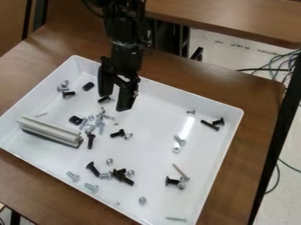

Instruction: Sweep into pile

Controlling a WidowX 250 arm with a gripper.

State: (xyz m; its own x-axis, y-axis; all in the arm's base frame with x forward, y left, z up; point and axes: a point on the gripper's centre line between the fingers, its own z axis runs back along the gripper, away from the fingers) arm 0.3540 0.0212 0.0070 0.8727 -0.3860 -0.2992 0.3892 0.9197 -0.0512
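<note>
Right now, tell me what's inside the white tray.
Black bolts, silver bolts and a grooved bar lie in the white tray. Anything under the bar or behind the gripper is hidden.

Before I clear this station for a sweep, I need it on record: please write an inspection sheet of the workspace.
Surface: white tray on a brown wooden table.
Job's things: black bolts and silver bolts spread about the tray, a loose cluster near the pale grooved bar, not one pile.
Clutter: that bar, lying inside the tray at image left.
Tool: above the tray, fingers apart, nothing seen between them.
Cables: some on the floor, image right.
Surroundings: second table behind.
</note>
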